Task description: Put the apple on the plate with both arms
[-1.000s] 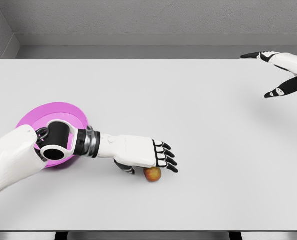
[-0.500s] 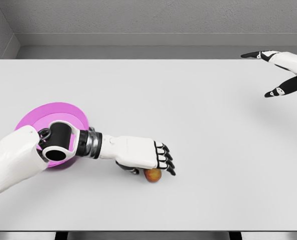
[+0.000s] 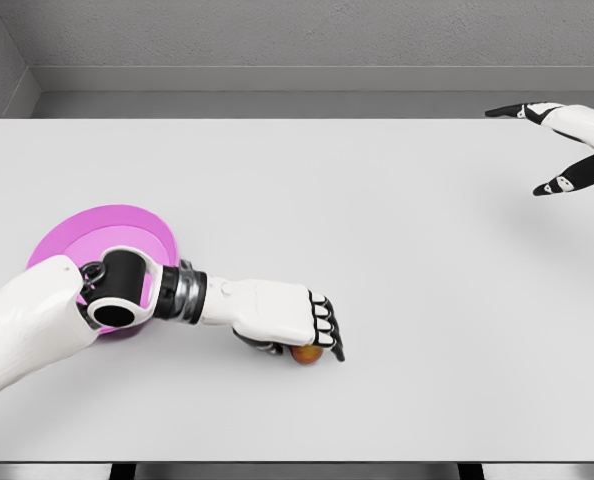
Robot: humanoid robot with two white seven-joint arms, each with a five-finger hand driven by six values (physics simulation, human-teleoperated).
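While the left hand [image 3: 282,318] is reaching across the desk [image 3: 377,220] from the lower left, its fingers [image 3: 327,328] are bending down over the apple [image 3: 306,353]. Only a small reddish part of the apple is showing under the black fingertips. The thumb is sitting low, just to the left of the apple. The hand is curling around the fruit, but it is hard to tell if it is holding it tight yet. The apple is sitting on the desk, near the front edge and a little left of the middle.

The pink plate [image 3: 102,232] is lying near the left edge of the desk, well apart from the apple. The white left arm is crossing over the front part of the plate and hiding some of it.

The right hand [image 3: 562,140] is hanging over the far right corner of the desk, far from the apple. Its fingers are spread wide and are holding nothing.
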